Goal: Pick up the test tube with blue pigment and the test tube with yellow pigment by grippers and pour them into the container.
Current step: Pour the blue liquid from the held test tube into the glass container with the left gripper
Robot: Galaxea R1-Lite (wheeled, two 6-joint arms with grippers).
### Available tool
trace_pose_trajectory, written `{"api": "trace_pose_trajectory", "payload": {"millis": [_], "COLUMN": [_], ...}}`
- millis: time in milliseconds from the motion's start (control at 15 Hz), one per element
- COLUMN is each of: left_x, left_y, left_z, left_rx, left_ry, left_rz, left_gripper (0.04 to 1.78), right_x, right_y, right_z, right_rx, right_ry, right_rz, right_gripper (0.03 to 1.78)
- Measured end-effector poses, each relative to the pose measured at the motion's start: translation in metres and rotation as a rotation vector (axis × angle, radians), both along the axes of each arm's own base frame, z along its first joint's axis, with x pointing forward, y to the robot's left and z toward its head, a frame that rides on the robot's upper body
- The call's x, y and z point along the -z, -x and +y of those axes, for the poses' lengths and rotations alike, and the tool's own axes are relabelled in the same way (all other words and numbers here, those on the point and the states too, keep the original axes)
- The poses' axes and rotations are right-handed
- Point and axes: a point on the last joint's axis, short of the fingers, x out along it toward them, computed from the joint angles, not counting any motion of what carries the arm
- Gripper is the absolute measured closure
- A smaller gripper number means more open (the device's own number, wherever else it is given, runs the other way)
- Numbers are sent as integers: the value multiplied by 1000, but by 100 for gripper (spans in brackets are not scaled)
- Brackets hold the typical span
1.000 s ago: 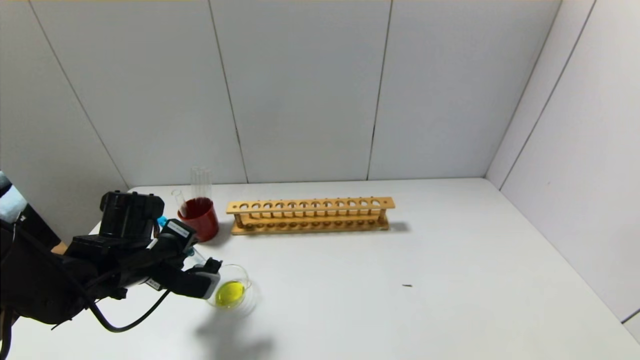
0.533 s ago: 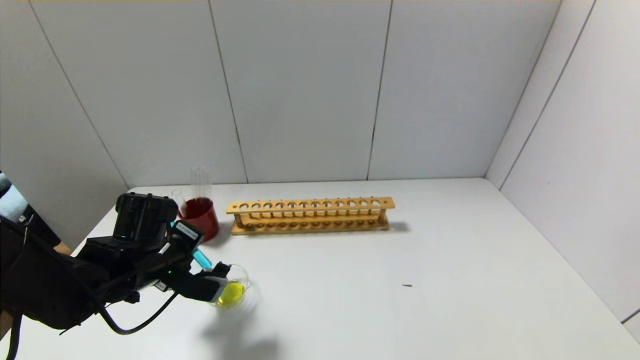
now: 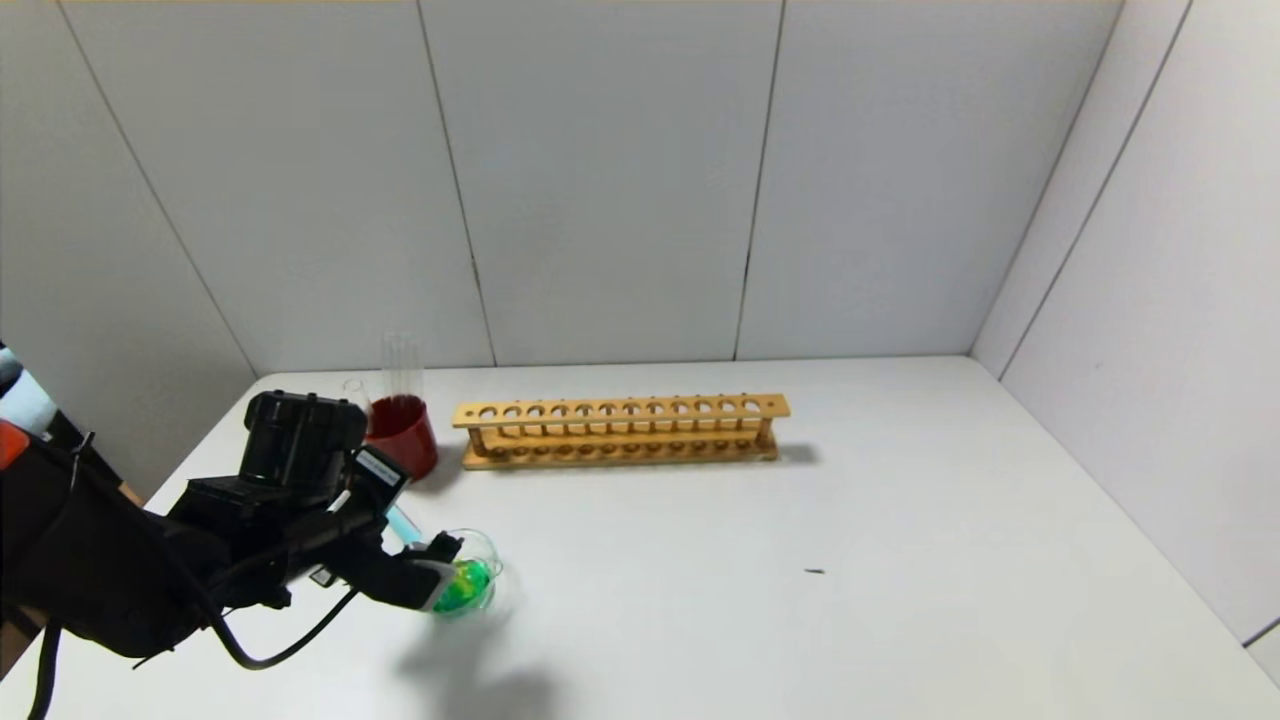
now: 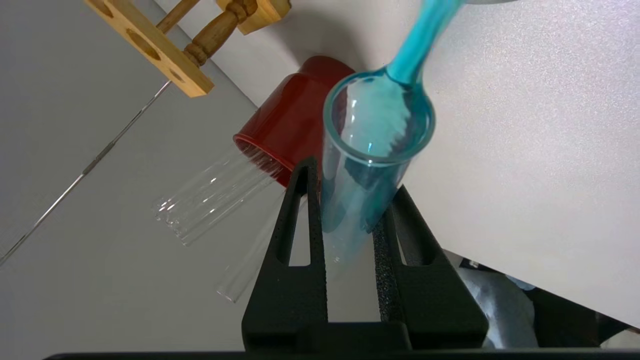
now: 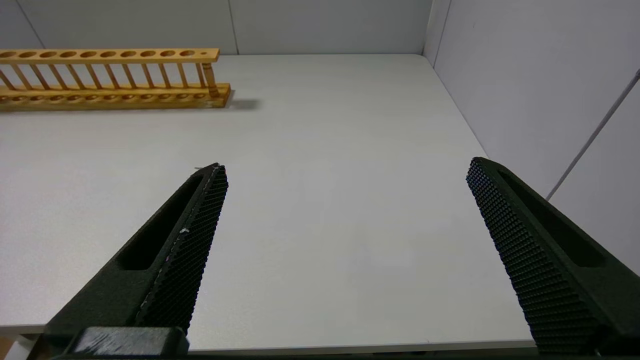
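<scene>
My left gripper (image 3: 432,572) is shut on the test tube with blue pigment (image 3: 403,522) and holds it tilted, mouth down, over the container (image 3: 493,566), a small clear glass dish that now holds green liquid. In the left wrist view the gripper (image 4: 350,180) clamps the tube (image 4: 370,165) between both black fingers, and a teal-blue stream (image 4: 420,40) runs out of the tube's mouth. No tube with yellow liquid is in view. My right gripper (image 5: 348,167) is open and empty over bare table at the right; it is out of the head view.
A dark red cup (image 3: 402,435) with colourless clear tubes (image 3: 401,362) stands behind the dish, and it also shows in the left wrist view (image 4: 290,125). A long empty wooden rack (image 3: 620,430) stands mid-table. Walls close the back and right sides.
My left gripper tipped the tube further. The blue liquid ran down to the tube's mouth, and the liquid in the dish turned from yellow to green.
</scene>
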Motion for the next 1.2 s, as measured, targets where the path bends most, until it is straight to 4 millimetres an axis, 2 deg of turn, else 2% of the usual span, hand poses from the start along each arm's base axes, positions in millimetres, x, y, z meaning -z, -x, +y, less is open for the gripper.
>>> {"api": "trace_pose_trajectory", "payload": {"millis": [467,800,1200], "left_x": [-7,-10,-18], "left_y": [-9,0,8], "left_z": [-8,-19,-20], "left_rx": [13,34,34], "left_ry": [-101,-164,-237], "left_rz": [-82,-97,-121], "left_gripper": [150,150,150], "right_x": [0,0,0], "right_y": [0,0,0], "right_z": [0,0,0], "right_rx": [0,0,0], "right_ry": [0,0,0], "right_rz": [0,0,0], "right_gripper": [6,6,6]}}
